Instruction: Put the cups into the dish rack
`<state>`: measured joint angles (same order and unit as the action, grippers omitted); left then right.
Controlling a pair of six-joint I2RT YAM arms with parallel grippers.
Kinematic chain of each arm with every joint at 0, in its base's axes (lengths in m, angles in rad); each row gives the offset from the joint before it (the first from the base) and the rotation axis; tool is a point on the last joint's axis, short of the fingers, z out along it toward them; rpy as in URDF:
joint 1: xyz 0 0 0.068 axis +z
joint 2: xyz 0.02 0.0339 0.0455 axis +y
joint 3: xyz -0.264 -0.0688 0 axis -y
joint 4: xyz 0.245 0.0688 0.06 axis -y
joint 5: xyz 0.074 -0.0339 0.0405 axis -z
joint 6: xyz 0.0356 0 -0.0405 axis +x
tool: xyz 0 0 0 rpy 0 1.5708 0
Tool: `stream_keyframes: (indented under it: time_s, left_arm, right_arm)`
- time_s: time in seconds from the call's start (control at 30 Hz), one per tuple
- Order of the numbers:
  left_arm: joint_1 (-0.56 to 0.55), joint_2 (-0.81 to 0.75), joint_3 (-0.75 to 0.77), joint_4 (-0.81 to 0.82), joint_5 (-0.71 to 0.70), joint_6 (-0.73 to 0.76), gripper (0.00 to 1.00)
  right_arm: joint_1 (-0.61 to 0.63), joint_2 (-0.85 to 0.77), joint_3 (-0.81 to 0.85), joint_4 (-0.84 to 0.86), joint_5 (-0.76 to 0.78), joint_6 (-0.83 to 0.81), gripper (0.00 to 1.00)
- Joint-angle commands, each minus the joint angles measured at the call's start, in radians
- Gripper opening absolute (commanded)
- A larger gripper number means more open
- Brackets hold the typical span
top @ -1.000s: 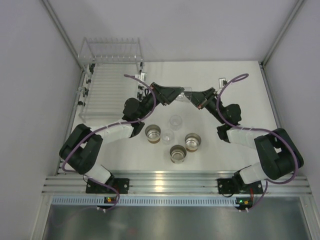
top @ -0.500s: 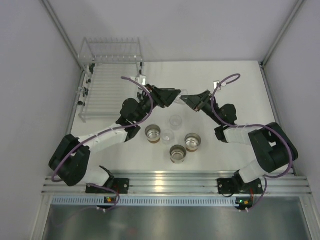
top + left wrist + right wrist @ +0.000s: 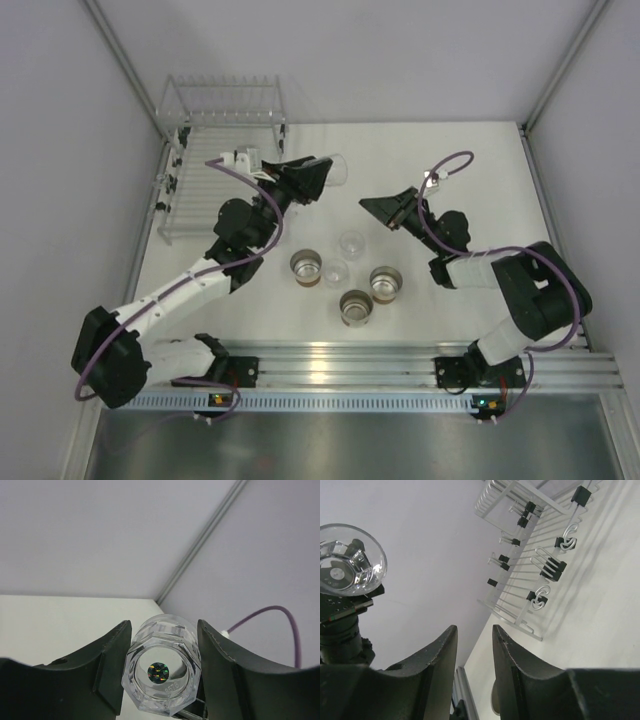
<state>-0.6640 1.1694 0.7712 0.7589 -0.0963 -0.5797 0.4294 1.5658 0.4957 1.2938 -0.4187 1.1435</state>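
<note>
My left gripper (image 3: 322, 172) is shut on a clear cup (image 3: 337, 164) and holds it in the air, right of the dish rack (image 3: 215, 170). In the left wrist view the cup (image 3: 162, 672) lies on its side between both fingers (image 3: 112, 650), base toward the camera. My right gripper (image 3: 366, 206) is open and empty, raised right of the left gripper; its wrist view shows the gap (image 3: 474, 636), the held cup (image 3: 347, 560) and the rack (image 3: 535, 577). On the table stand two clear cups (image 3: 351, 243) (image 3: 335, 272) and three silver metal cups (image 3: 306, 267) (image 3: 386, 282) (image 3: 355, 307).
The rack's raised end frame (image 3: 222, 98) stands at the far end by the back wall. White enclosure walls close in left, right and back. The arm bases sit on a metal rail (image 3: 340, 365) at the near edge.
The two grippers were together at the clear cup. The right gripper has let go and moved down a little; the left gripper has carried the cup left toward the rack.
</note>
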Motion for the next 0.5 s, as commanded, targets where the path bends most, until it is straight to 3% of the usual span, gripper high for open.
stream_keyframes:
  time_s: [0.0,0.2,0.37,0.47]
  left_arm:
    - [-0.003,-0.046,0.082,-0.114,-0.112,0.163,0.0]
    - [0.032,-0.04,0.31,-0.454,-0.191,0.331,0.0]
    - [0.242,0.048,0.546,-0.739,-0.077,0.331,0.0]
    - [0.372,0.146,0.666,-0.897,-0.08,0.372,0.0]
  right_arm:
    - [0.005,-0.012,-0.022,0.302,0.014,-0.045,0.35]
    - [0.008,-0.142,-0.029,0.115,0.037,-0.154,0.35]
    - [0.022,-0.326,-0.008,-0.247,0.109,-0.304,0.35]
    - [0.023,-0.417,0.021,-0.436,0.149,-0.396,0.35]
